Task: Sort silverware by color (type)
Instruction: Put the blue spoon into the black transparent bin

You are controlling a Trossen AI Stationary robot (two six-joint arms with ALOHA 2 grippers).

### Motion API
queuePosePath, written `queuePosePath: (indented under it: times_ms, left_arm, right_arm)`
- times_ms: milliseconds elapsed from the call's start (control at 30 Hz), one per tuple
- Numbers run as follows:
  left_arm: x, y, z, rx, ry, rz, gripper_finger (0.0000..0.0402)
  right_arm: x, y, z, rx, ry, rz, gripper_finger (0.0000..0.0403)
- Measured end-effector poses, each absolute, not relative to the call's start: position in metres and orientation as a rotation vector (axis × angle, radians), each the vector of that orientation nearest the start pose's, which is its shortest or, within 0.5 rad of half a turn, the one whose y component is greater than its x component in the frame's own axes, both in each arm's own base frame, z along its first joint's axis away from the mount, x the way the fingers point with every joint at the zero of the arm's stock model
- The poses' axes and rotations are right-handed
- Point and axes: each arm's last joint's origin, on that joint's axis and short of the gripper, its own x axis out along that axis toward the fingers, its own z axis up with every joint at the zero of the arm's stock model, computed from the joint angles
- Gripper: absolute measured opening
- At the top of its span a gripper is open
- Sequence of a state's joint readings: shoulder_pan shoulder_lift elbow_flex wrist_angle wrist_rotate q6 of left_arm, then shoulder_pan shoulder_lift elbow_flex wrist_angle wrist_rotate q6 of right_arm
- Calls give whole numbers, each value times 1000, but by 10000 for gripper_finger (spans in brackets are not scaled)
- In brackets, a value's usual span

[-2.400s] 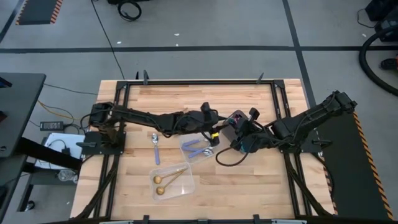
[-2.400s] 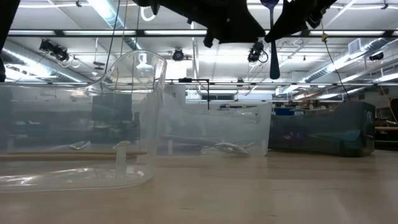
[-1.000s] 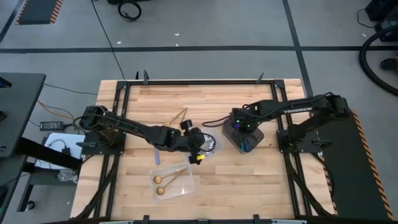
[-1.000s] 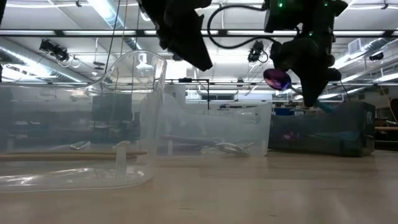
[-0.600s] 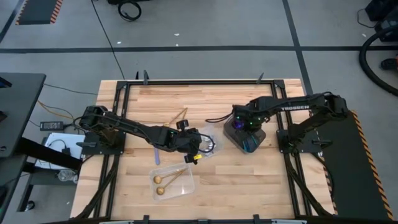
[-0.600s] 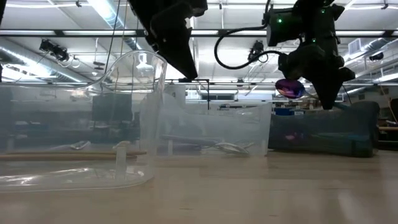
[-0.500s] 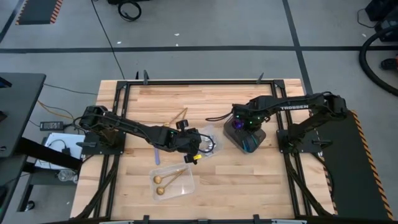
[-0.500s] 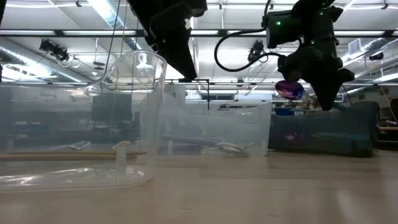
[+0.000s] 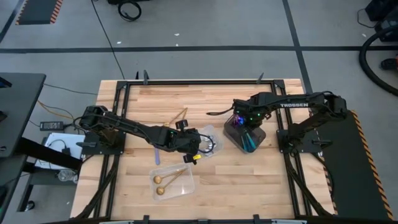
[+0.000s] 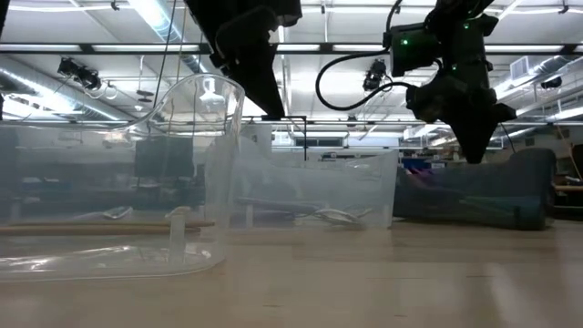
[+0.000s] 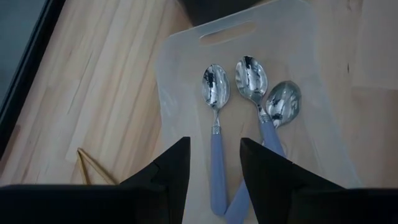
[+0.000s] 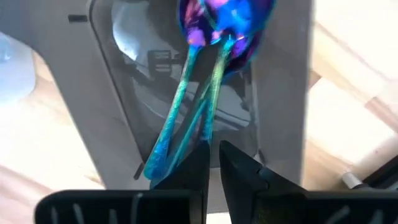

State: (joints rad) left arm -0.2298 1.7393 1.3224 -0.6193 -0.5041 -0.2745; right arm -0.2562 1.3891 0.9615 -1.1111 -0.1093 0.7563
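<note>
Step in hand, my read: dropping iridescent spoon (image 12: pixel 205 87) into dark grey tray (image 9: pixel 247 138) at worktop's right. Right gripper (image 9: pixel 239 119) hangs over tray, fingers nearly together, slim gap, holding nothing; spoons lie loose below. Next I'd lift clear, fetch another. Left gripper (image 11: pixel 214 177) hovers over clear tray (image 11: pixel 180 93), fingers apart, empty, above three blue-handled spoons (image 11: pixel 216 118). Gold spoons (image 9: pixel 168 179) in front tray.

Bare bench (image 9: pixel 273 180) lay open along the near edge and right corner. Mid-bench, two clear trays (image 9: pixel 173 180) and the dark grey tray (image 9: pixel 245 138) blocked passage, with both arms stretched over them.
</note>
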Motion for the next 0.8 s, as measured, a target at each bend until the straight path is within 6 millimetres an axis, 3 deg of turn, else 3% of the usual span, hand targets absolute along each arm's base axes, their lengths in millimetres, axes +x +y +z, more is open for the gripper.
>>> queuePosePath:
  times_ms: [267, 467, 567, 800]
  left_arm:
    - [352, -70, 237, 123, 932, 377, 148]
    - [347, -65, 224, 153, 964, 406, 148]
    - [349, -61, 224, 139, 942, 433, 148]
    - [349, -64, 224, 131, 940, 430, 148]
  right_arm:
    - [217, -53, 220, 868, 1426, -666, 48]
    - [221, -47, 220, 634, 1383, -715, 48]
    - [224, -49, 220, 603, 1348, -714, 49]
    - [229, -53, 211, 565, 1272, -680, 83]
